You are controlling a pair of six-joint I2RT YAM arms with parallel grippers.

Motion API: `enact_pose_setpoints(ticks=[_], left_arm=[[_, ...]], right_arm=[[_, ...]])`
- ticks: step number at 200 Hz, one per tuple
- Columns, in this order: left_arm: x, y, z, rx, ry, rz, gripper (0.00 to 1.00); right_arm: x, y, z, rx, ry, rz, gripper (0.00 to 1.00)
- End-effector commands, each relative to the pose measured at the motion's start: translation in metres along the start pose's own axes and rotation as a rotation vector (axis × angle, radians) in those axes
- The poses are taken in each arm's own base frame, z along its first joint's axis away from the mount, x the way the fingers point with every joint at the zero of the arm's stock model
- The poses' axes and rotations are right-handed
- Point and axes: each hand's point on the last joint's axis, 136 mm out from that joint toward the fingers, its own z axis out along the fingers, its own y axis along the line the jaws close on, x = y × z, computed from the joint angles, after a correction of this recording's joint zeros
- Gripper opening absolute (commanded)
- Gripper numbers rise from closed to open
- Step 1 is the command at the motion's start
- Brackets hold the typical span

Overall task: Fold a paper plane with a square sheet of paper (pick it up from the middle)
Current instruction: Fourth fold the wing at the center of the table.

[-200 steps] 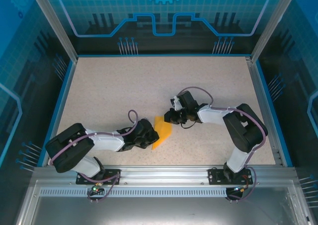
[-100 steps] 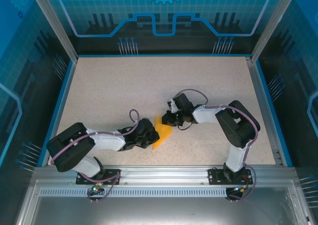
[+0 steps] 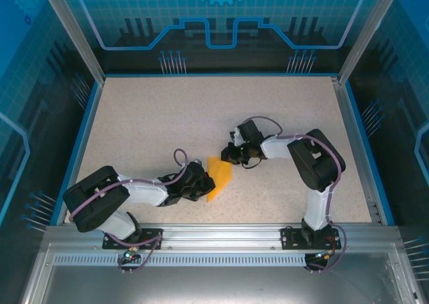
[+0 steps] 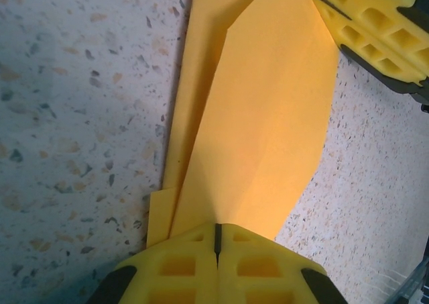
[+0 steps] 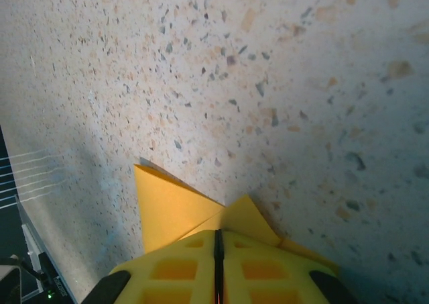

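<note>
- Since a second ago the right arm's elbow has swung in toward the middle of the table, while its black right gripper (image 3: 229, 156) has stayed at the far end of the orange-yellow folded sheet of thin paper (image 3: 219, 177). The left arm has barely shifted.
- The paper sits near the front centre of the speckled beige tabletop (image 3: 167, 116), spanning the gap between the two grippers and narrowing to a point toward the near edge.
- The left gripper (image 3: 204, 183) meets the paper's left side. In its wrist view its yellow ribbed fingers (image 4: 181, 270) are pressed together on the paper's edge, with no gap between them.
- That same view shows layers overlapping along a long diagonal crease, and a yellow pad (image 4: 369, 22) of the right gripper on the paper's far corner.
- In the right wrist view the right gripper's fingers (image 5: 174, 270) are shut and pressing on top of the paper, two pointed tips of which stick out beyond them.
</note>
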Motion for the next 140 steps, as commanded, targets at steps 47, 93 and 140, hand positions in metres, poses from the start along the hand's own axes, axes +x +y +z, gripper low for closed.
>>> enact_pose_setpoints(ticks=[47,93,140], left_arm=[[0.030,0.111,-0.014,-0.387,0.083,0.026,0.05],[0.030,0.109,-0.013,-0.385,0.085,0.027,0.05],[0.029,0.105,-0.012,-0.378,0.086,0.030,0.05]], right_arm=[[-0.035,-0.032,-0.005,0.107,-0.090,0.036,0.09],[-0.040,-0.033,-0.006,0.111,-0.092,0.033,0.09],[-0.047,-0.015,-0.020,0.093,-0.102,-0.015,0.10]])
